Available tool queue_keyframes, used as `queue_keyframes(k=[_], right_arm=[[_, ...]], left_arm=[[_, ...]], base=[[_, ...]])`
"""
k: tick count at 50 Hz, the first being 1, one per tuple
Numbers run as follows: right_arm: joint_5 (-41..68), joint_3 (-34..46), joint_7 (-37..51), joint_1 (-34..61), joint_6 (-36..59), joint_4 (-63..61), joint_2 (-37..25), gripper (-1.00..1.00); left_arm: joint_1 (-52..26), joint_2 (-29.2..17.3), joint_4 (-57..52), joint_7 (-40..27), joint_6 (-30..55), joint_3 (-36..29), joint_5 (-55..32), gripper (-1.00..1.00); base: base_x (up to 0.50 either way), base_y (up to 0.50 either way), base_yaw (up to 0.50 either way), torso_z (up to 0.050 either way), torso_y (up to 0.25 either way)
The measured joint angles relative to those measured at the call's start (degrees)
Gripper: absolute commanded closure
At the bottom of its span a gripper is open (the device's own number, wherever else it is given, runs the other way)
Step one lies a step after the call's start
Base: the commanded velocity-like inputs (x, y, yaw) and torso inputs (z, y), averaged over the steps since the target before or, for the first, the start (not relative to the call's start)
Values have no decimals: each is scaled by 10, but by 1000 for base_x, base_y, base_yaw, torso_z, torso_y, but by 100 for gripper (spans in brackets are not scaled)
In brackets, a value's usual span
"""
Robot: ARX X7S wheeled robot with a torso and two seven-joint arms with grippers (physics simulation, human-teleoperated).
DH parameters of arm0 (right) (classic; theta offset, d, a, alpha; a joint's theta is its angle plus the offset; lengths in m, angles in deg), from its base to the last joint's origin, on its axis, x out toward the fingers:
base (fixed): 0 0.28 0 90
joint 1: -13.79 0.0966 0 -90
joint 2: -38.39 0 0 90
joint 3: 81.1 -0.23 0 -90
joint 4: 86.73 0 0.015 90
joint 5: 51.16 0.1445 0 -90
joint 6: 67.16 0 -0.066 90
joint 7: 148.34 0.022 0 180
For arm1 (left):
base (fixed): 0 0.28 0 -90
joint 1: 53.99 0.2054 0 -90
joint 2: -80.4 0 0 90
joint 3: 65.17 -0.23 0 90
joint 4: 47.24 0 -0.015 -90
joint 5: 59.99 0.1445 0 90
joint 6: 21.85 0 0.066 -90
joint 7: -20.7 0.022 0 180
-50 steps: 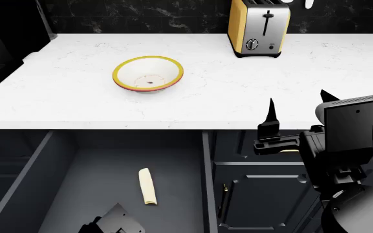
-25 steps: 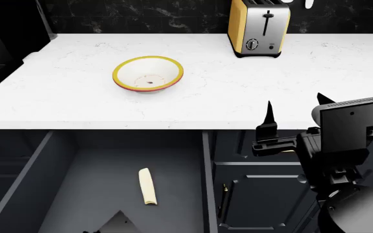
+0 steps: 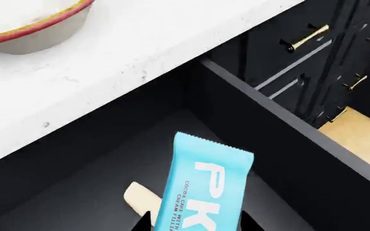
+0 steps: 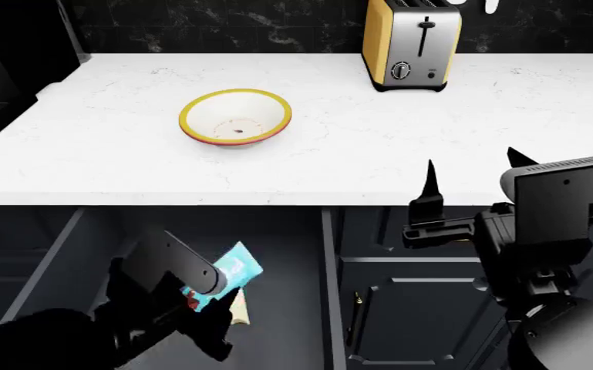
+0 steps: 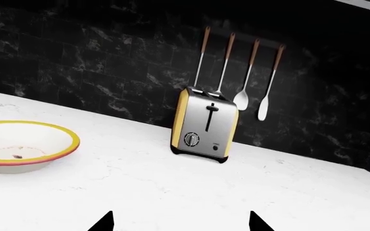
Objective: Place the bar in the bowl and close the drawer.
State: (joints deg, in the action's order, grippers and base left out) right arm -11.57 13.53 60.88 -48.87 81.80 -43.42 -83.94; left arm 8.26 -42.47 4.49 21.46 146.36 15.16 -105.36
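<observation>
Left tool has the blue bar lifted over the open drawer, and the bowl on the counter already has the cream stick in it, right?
Not quite. The left tool does hold the bar over the open drawer, but the cream stick lies on the drawer floor, as the left wrist view shows. In the head view the bowl holds only small specks.

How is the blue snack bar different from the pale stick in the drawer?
The light-blue wrapped snack bar has white print; the pale cream stick is plain. The bar is wider than the stick. The bar is held up by the left gripper; the stick lies on the dark drawer floor. Both are long and narrow.
</observation>
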Motion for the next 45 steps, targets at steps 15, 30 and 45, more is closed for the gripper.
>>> queue_keyframes(k=[15, 30, 45], right_arm=[[24, -21, 10, 1, 13, -19, -3, -100], [52, -40, 23, 11, 34, -38, -7, -100], [69, -50, 32, 18, 47, -45, -14, -100]], left_arm=[[-201, 96, 29, -116, 13, 87, 9, 100], [-389, 169, 310, -116, -136, 8, 123, 100], [-611, 275, 838, -71, -414, -98, 181, 100]], base=[[0, 0, 0, 0, 0], [0, 0, 0, 0, 0], [0, 0, 0, 0, 0]])
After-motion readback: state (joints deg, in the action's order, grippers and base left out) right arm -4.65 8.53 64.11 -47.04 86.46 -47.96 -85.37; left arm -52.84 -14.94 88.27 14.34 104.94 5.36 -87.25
